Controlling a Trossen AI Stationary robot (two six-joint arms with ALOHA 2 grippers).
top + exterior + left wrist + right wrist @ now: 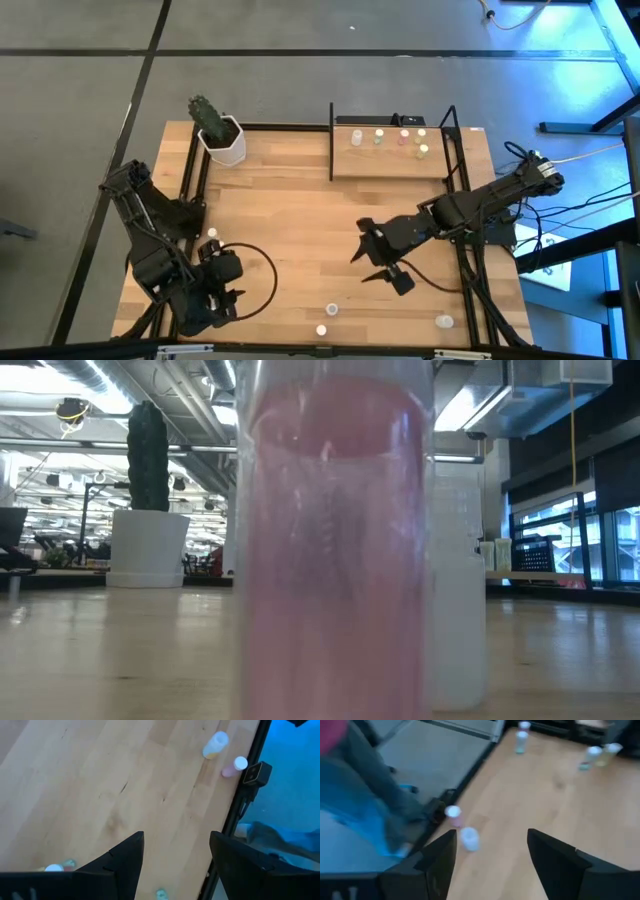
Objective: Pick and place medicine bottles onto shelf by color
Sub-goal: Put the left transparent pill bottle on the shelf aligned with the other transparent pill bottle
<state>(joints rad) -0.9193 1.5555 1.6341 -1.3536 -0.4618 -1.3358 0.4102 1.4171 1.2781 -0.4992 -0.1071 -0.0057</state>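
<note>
Several tiny medicine bottles (380, 137) stand in a row on the light-wood shelf (390, 163) at the table's far side. Loose bottles stand near the front edge: one (331, 310), another (321, 329) and a third (443, 321). One more (212, 233) stands by the left arm. My left gripper (228, 295) hangs open over the near left corner, nothing between its fingers (125, 857). My right gripper (372, 262) is open above the table's middle right, slanting down; a pink bottle (454, 815) and a whitish one (469, 839) stand beyond its fingers.
A white hexagonal pot with a cactus (221, 137) stands at the far left corner. Black frame rails (190, 170) run along the table's sides. In the low view a pink bottle (335, 550) fills the picture, with a whitish one (460, 600) behind it. Bare wood lies mid-table.
</note>
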